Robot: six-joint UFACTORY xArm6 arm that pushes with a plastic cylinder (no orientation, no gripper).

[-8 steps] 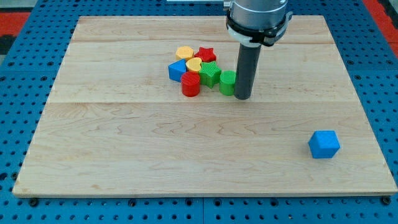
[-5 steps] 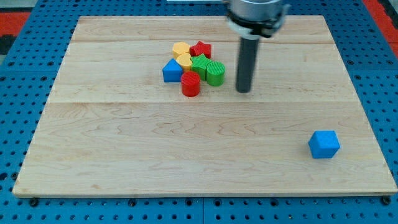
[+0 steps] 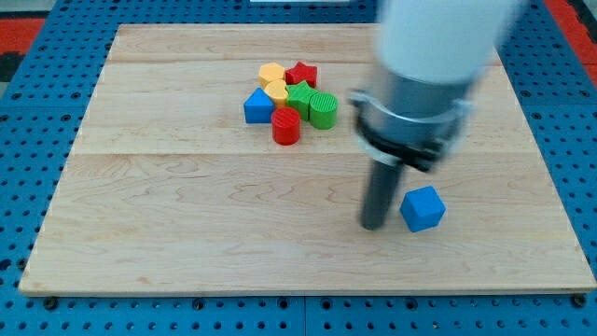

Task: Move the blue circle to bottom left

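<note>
A blue boxy block [image 3: 423,208] lies alone at the lower right of the wooden board [image 3: 187,233]. My tip [image 3: 374,226] is down on the board just to the left of it, close beside it; I cannot tell whether they touch. The arm above the rod is blurred. A second blue block [image 3: 257,106] sits at the left edge of a cluster near the view's top centre.
The cluster holds a red cylinder [image 3: 286,125], a green cylinder [image 3: 323,109], a green star [image 3: 299,95], a red star [image 3: 301,74] and two yellow blocks [image 3: 271,72] [image 3: 277,90]. A blue pegboard [image 3: 37,112] surrounds the board.
The tip has left the cluster's right side and moved down and right. The lone blue block now lies further left than before. The cluster had been nudged left earlier.
</note>
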